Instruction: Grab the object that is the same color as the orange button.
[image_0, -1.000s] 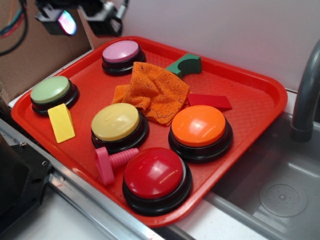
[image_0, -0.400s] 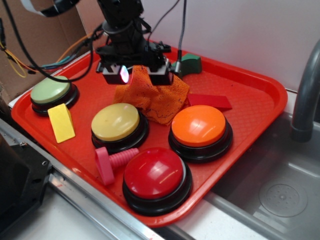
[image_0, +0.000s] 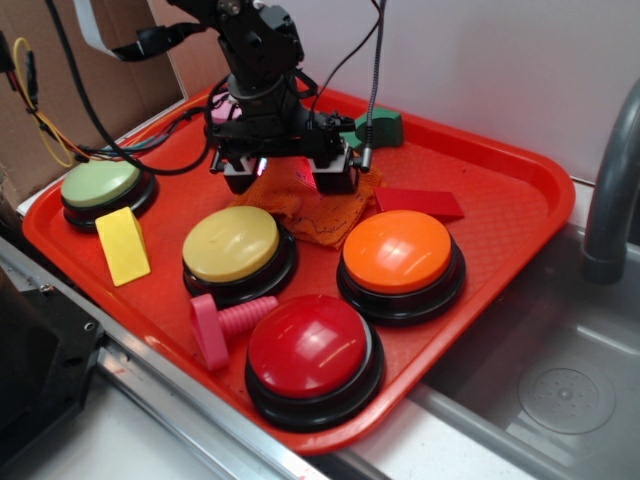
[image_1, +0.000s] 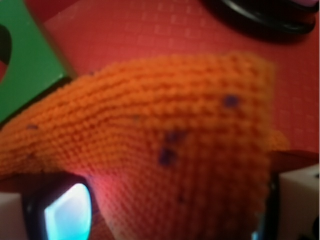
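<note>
Only the upper part of the orange cloth (image_0: 318, 212) is covered by the hand (image_0: 285, 176) in the exterior view, and its middle and lower part are shown. The pink button (image_0: 216, 111) is almost wholly hidden behind the arm. In the wrist view the cloth (image_1: 165, 150) is blurred, and the green block (image_1: 25, 60) is cut off at the left edge.

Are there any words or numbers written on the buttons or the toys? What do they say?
None. No words, numbers or signs show on anything in either view.
The orange button, the yellow button and the red button are plain.
The cloth has only dark thread marks, not letters.
</note>
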